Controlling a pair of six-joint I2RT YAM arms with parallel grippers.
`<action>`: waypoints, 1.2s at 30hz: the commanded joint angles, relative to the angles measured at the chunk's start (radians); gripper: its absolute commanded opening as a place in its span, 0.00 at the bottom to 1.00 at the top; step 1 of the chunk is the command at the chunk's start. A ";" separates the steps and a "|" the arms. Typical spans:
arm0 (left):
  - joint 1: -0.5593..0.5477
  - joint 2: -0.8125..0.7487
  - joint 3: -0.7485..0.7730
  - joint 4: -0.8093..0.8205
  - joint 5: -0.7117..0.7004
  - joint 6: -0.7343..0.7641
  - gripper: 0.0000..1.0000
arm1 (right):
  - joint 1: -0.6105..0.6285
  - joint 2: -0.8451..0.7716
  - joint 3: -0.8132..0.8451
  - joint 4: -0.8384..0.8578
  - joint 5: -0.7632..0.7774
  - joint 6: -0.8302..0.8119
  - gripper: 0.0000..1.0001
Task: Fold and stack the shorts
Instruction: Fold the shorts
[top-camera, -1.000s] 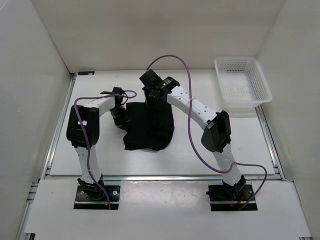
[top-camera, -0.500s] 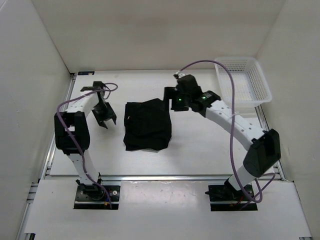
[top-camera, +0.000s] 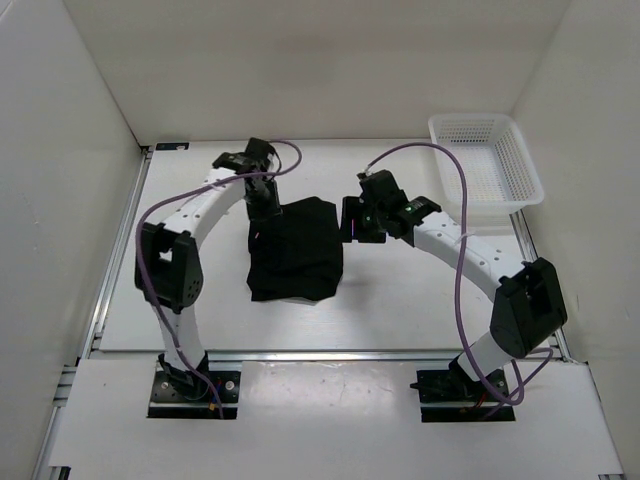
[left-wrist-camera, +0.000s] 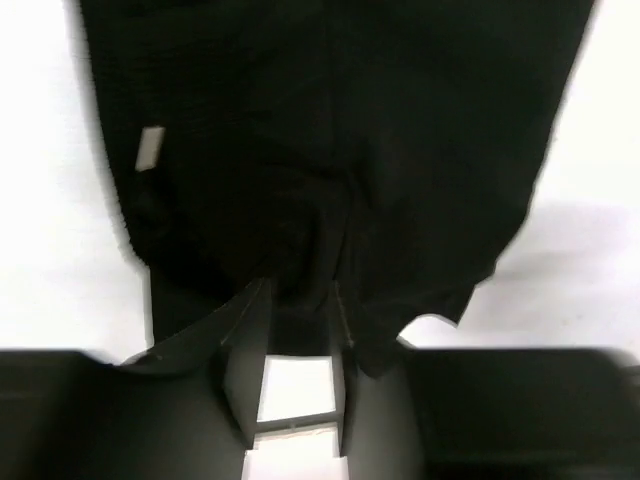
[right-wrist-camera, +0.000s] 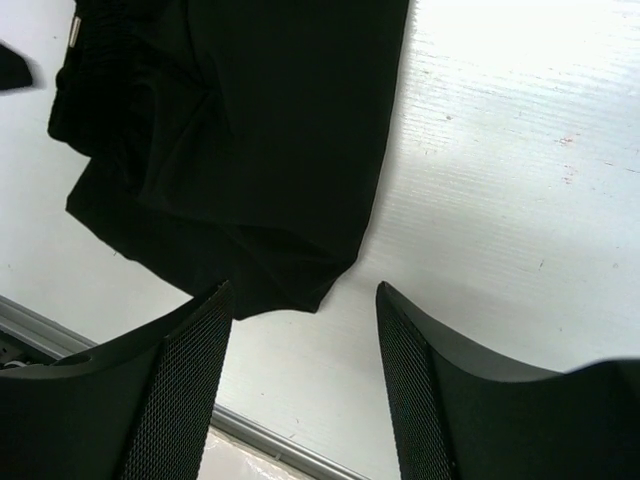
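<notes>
Shorts (top-camera: 295, 250) lie loosely folded mid-surface (top-camera: 420, 290). Left end effector (left-wrist-camera: 298, 325) at far hem, fingers narrowly apart; cannot tell if it pinches cloth. Right end effector (right-wrist-camera: 305, 300) spread wide, empty, beside right edge. Judgement: light, limp, creases easily; take at hem corners.

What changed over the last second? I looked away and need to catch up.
The left gripper pulled off the shorts to the left, then swung back to their far left corner. The right gripper pulled away to the right and now hangs open beside their right edge. The shorts stayed folded in place.
</notes>
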 joint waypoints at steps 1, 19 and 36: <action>-0.001 0.075 0.006 -0.019 -0.005 0.013 0.34 | 0.002 -0.025 -0.011 0.002 0.027 0.009 0.63; 0.019 -0.010 0.028 -0.088 -0.062 -0.017 0.45 | -0.007 -0.092 0.060 -0.165 0.192 -0.053 0.88; 0.019 -0.786 -0.157 -0.025 -0.192 -0.056 0.92 | -0.058 -0.416 -0.007 -0.420 0.673 0.025 1.00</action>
